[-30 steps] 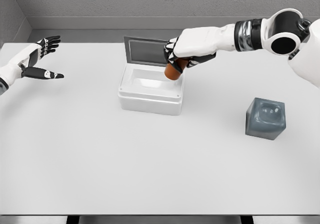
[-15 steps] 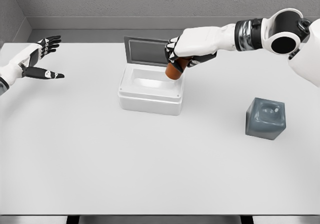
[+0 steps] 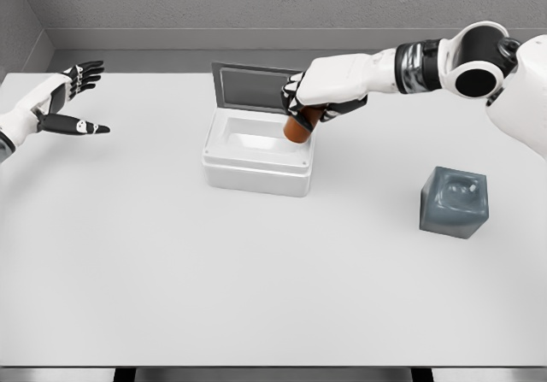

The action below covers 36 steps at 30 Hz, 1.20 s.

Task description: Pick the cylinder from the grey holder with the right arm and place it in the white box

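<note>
Right hand (image 3: 318, 100) fingers wrapped around brown cylinder (image 3: 297, 129), tilted, its lower end inside the white box (image 3: 256, 167) at right rim, lid up. Grey holder (image 3: 454, 201) well apart at right. Left hand (image 3: 61, 100) fingers spread wide, far left above table (image 3: 256, 279).

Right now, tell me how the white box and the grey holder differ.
The white box is pale, wide and open, lid raised; the grey holder is a dark, glossy, smaller cube. The right hand holds the brown cylinder over the box's right side; the holder's socket is empty. Both rest on the table.
</note>
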### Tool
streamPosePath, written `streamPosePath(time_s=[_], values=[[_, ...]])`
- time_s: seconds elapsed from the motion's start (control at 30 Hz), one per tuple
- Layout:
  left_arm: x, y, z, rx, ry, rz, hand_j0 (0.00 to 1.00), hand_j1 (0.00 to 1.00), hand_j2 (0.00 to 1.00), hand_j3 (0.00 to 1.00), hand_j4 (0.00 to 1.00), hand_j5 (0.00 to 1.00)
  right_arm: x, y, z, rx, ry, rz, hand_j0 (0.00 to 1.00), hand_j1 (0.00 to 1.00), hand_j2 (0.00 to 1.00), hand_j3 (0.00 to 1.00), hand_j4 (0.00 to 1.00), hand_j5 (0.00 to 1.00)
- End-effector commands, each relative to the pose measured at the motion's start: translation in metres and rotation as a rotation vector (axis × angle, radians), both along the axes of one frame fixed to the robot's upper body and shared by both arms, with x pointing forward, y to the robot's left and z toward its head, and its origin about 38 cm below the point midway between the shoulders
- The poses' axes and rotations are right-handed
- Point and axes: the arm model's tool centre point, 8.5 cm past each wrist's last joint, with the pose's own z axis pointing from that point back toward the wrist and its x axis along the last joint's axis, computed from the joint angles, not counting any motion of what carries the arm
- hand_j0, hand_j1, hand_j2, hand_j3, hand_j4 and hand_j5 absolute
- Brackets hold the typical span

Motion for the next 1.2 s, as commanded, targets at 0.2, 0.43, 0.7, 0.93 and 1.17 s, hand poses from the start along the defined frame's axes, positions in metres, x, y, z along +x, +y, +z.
streamPosePath(time_s=[0.2, 0.43, 0.7, 0.93, 1.17], values=[[0.000, 0.000, 0.001, -0.011, -0.005, 0.005, 1.00, 1.00, 1.00, 1.00, 1.00, 1.00, 0.001, 0.000, 0.000, 0.003, 0.004, -0.003, 0.27, 0.27, 0.27, 0.27, 0.27, 0.27], [0.000, 0.000, 0.001, -0.011, -0.006, 0.005, 1.00, 1.00, 1.00, 1.00, 1.00, 1.00, 0.001, 0.001, 0.001, -0.032, -0.033, 0.000, 1.00, 1.00, 1.00, 1.00, 1.00, 1.00], [0.000, 0.000, 0.001, -0.011, -0.006, 0.005, 1.00, 1.00, 1.00, 1.00, 1.00, 1.00, -0.009, 0.014, 0.015, -0.017, -0.070, 0.052, 1.00, 1.00, 1.00, 1.00, 1.00, 1.00], [0.000, 0.000, 0.001, -0.011, -0.006, 0.005, 1.00, 1.00, 1.00, 1.00, 1.00, 1.00, -0.039, -0.019, 0.064, 0.047, -0.198, 0.064, 1.00, 1.00, 1.00, 1.00, 1.00, 1.00], [0.020, -0.031, 0.045, -0.012, -0.118, -0.094, 1.00, 1.00, 1.00, 1.00, 1.00, 1.00, -0.055, -0.143, 0.043, -0.045, -0.154, -0.184, 1.00, 1.00, 1.00, 1.00, 1.00, 1.00]])
